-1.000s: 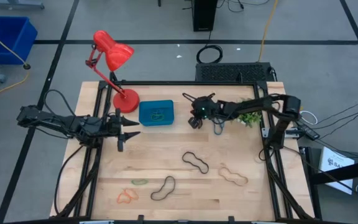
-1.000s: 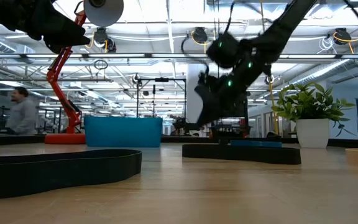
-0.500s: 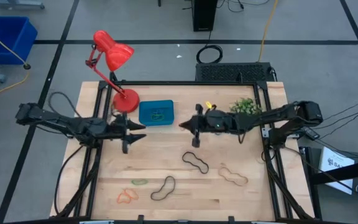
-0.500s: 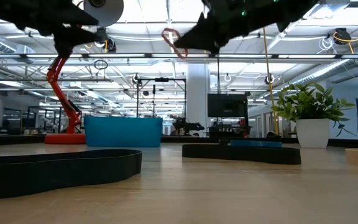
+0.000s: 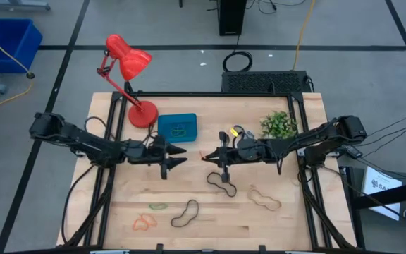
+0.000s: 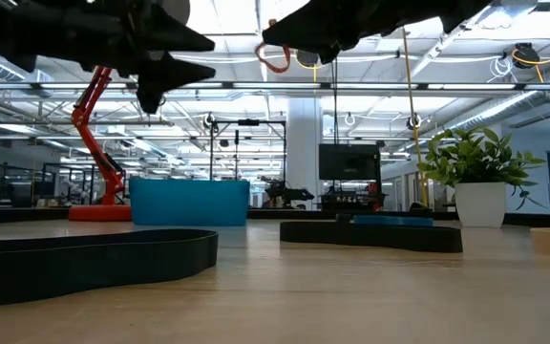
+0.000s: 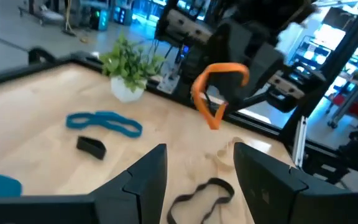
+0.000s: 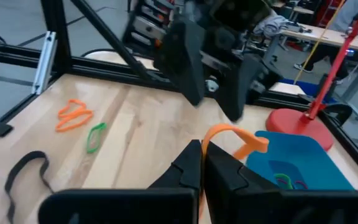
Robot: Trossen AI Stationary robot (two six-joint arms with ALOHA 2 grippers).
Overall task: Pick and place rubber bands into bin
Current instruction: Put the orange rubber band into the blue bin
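My right gripper [image 5: 207,155] hangs over the table's middle, shut on an orange rubber band [image 7: 211,93]. My left gripper [image 5: 177,153] faces it from the left, open, its fingers [image 7: 146,178] level and a short way from the band, touching nothing. The teal bin [image 5: 177,128] stands just beyond them with a few bands inside [image 8: 284,182]. On the table lie more rubber bands: a black one [image 5: 222,183], a tan one [image 5: 264,200], another black one [image 5: 185,214], a green one [image 5: 158,207], an orange one [image 5: 144,223] and a blue one [image 7: 104,122]. My right gripper pinches one end of the orange band [image 8: 213,132] between its two shut fingers. The fingers run about level, pointing toward the table's left. The rest of the loop sticks out past the fingertips [image 6: 275,57], lifted well clear of the table.
A red desk lamp [image 5: 127,63] stands with its base [image 5: 144,113] left of the bin. A small potted plant [image 5: 277,124] sits at the far right. A small black piece [image 7: 92,146] lies by the blue band. The near half of the table holds only flat bands.
My right gripper has risen from table height near the plant with the orange band and levelled out, drifting a little toward the near edge. My left gripper has moved right toward the table's middle, still open, until it faces the held band.
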